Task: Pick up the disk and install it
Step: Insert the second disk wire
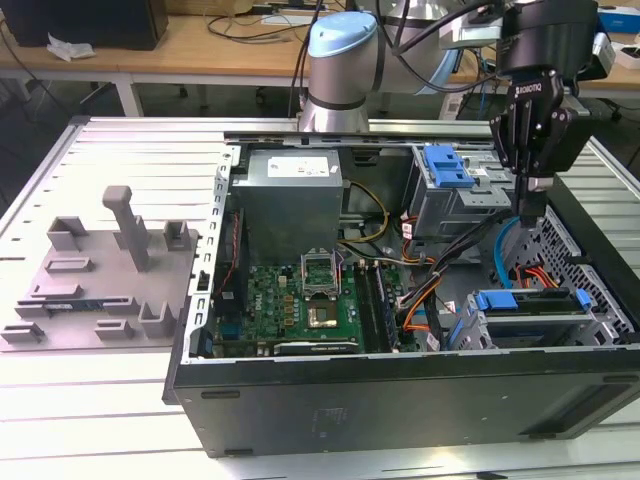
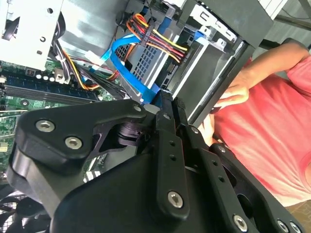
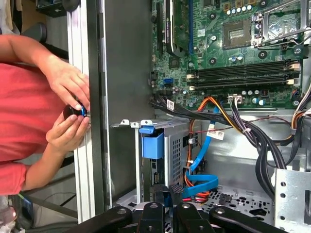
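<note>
No legible text or numbers on any surface except "ROBOTIQ" on the gripper.

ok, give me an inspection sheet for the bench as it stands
Surface: slatted grey metal table carrying an open black desktop computer case.
Job's things: flat drive in a blue plastic bracket appears to sit in the bay at the exterior view's right end of the case.
Clutter: grey plastic fixture block with upright posts beside the case, on the exterior view's left.
Grippers: black tool hangs above that bay; whether it holds anything is unclear.
Cables: blue flat ribbon cable and red-yellow wire bundle lie loose inside the case.
Surroundings: person in a red shirt, hand at the case rim; wooden benches behind.
</note>
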### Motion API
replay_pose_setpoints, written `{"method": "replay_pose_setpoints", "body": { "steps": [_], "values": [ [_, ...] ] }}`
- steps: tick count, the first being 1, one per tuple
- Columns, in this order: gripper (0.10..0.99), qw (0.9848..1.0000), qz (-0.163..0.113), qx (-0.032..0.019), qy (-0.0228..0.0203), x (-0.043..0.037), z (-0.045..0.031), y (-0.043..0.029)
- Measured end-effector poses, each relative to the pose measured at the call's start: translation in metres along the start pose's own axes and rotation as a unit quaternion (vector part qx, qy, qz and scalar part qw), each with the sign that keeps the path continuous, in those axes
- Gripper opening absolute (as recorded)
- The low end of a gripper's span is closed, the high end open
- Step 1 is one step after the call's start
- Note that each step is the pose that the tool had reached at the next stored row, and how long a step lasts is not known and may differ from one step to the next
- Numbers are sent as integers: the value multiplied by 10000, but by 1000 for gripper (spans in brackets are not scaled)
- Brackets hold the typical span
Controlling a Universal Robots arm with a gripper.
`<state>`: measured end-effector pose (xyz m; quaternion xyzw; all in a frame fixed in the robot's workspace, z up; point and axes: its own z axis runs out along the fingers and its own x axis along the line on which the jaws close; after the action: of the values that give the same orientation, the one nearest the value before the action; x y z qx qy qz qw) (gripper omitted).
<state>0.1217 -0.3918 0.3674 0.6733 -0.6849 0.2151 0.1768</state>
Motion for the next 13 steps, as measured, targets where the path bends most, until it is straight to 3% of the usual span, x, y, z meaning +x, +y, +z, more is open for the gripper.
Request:
{"method": "replay_pose_setpoints", "body": {
  "steps": [1, 4, 7, 9, 13],
  "values": [
    [161, 10000, 37, -23, -89, 1, 8, 0],
    [161, 9997, 63, -40, -254, 40, 38, 0],
    [161, 9994, 69, -45, -333, 135, 98, 0],
    [161, 9989, 80, -45, -463, 206, 146, 0],
    [161, 9978, 99, -31, -657, 267, 187, -2]
  ]
}}
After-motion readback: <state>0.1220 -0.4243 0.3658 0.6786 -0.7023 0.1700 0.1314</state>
